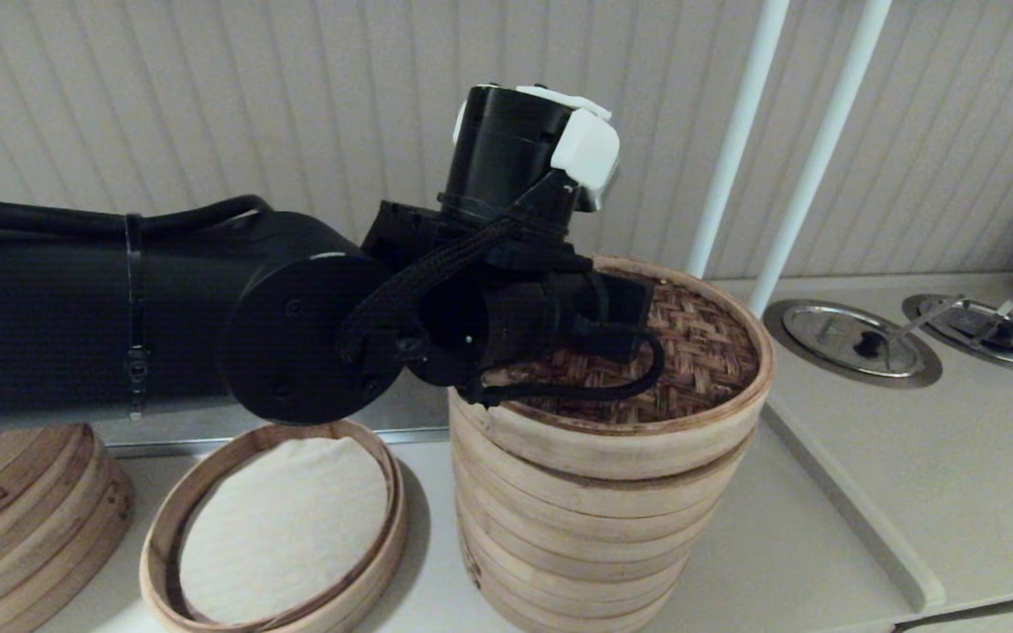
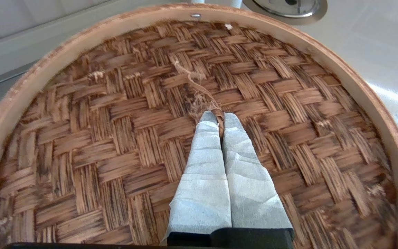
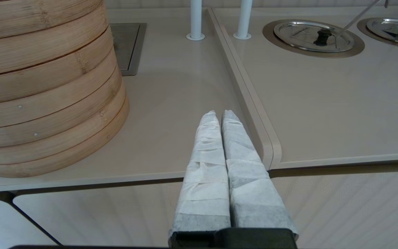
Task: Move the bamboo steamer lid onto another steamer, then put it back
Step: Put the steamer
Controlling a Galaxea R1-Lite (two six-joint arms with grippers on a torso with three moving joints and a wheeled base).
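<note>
The bamboo steamer lid (image 1: pixel 700 352) lies weave-up, slightly tilted, on another steamer (image 1: pixel 577 527), left end effector (image 2: pixel 219 119) pinching its center loop.

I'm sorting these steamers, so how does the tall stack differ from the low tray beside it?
The stack is several tiers high; the tray is a single low ring. The stack carries the woven brown lid, pinched by the left pincer; the tray lies open, showing white cloth. Both are round pale bamboo on the counter.

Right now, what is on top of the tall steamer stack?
The woven lid sits on the tall steamer stack, the left hand pinching its small centre loop. The stack's inside is covered.
</note>
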